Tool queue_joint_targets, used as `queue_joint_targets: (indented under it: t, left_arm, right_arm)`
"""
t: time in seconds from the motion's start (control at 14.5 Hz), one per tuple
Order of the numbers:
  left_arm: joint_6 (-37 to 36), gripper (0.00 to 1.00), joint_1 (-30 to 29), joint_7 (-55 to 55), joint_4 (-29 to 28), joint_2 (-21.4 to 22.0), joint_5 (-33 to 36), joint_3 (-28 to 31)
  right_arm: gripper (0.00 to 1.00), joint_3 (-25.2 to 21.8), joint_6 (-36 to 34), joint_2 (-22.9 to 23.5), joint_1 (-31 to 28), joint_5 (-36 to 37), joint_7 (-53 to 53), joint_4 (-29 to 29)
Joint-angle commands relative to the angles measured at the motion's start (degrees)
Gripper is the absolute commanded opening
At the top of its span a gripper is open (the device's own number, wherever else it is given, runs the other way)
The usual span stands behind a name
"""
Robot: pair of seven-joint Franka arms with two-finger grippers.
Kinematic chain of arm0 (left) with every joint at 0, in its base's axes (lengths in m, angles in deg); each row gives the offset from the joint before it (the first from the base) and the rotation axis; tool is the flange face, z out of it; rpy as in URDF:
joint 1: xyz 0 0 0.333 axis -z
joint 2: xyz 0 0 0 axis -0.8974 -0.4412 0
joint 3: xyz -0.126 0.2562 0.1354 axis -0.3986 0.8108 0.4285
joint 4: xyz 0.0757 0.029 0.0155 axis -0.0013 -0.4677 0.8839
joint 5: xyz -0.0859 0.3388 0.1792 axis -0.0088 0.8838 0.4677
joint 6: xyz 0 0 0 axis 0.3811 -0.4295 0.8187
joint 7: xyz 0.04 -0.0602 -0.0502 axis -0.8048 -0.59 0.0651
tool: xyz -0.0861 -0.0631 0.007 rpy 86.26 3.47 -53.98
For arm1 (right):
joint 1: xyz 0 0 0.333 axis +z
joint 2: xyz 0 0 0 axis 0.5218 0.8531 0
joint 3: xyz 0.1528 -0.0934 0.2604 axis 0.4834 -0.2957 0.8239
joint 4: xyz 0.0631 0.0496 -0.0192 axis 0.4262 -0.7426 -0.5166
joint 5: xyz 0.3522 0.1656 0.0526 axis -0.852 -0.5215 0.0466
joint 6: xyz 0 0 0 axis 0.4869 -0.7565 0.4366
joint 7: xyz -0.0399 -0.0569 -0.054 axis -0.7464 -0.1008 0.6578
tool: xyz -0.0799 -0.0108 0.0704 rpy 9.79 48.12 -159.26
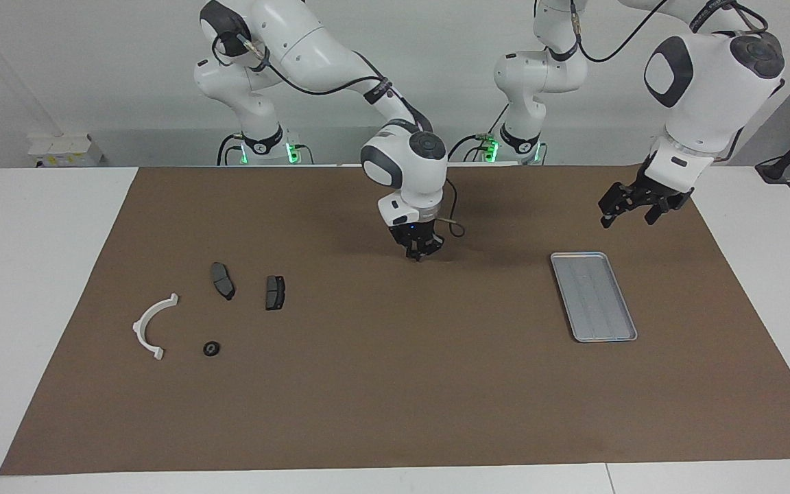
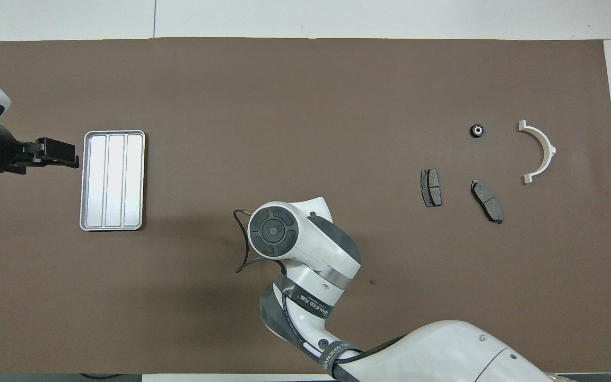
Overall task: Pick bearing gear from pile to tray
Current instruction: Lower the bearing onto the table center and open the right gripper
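1. Facing view: the bearing gear (image 1: 211, 348) is lying at the lower left of the frame, just beside the white arc (image 1: 151, 326), with two brake pads (image 1: 222, 280) above it.
2. It is looking small, rigid and light, likely prone to rolling; pinching across its outer rim seems best.
3. The tray (image 1: 594, 296) is sitting empty at centre right.
4. The right hand (image 1: 419, 255) is hanging clenched at mid-frame, holding something small.
5. The left hand (image 1: 629, 208) is waiting released above the tray.
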Motion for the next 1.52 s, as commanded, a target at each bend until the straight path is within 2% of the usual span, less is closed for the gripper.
queue_joint_targets:
  t: [0.0, 0.41, 0.48, 0.55, 0.62, 0.69, 0.83, 1.11, 1.45]
  left_arm:
    - [1.65, 1.0, 0.37, -0.27, -2.66, 2.14, -0.05, 0.32]
    - [1.73, 1.0, 0.19, -0.18, -2.66, 2.14, -0.05, 0.32]
    - [1.73, 1.0, 0.19, -0.18, -2.57, 2.14, 0.04, 0.23]
    - [1.73, 1.0, 0.19, -0.18, -2.66, 2.14, -0.05, 0.23]
    - [1.73, 1.0, 0.19, -0.18, -2.66, 2.14, -0.05, 0.23]
    - [1.73, 1.0, 0.19, -0.18, -2.66, 2.14, 0.04, 0.32]
    - [1.82, 1.0, 0.19, -0.18, -2.66, 2.14, -0.05, 0.23]
    - [1.73, 1.0, 0.11, -0.18, -2.57, 2.14, -0.05, 0.32]
    - [1.82, 1.0, 0.02, -0.18, -2.48, 2.14, -0.05, 0.32]
  right_arm:
    - [0.0, 0.18, 2.29, -0.22, -0.79, 2.7, 1.32, -1.91]
    - [0.0, 0.18, 2.64, 0.48, -0.97, 3.4, 1.49, -1.73]
    - [0.16, 0.18, 2.38, 0.48, -0.97, 3.32, 1.67, -1.73]
    - [0.49, 0.18, 2.03, 0.48, -0.97, 3.32, 2.19, -1.56]
    - [0.87, 0.18, 1.67, 0.48, -0.88, 3.32, 2.63, -1.29]
    - [1.0, 0.18, 1.5, 0.48, -0.97, 3.32, 2.81, -1.03]
    - [1.0, 0.18, 0.36, 0.13, -1.14, 3.05, 2.81, 0.54]
    - [1.0, 0.53, -10.44, -1.18, -3.77, 2.44, 1.33, 9.5]
    - [1.0, 0.62, -15.46, -6.28, -11.23, -1.52, -17.53, 11.28]
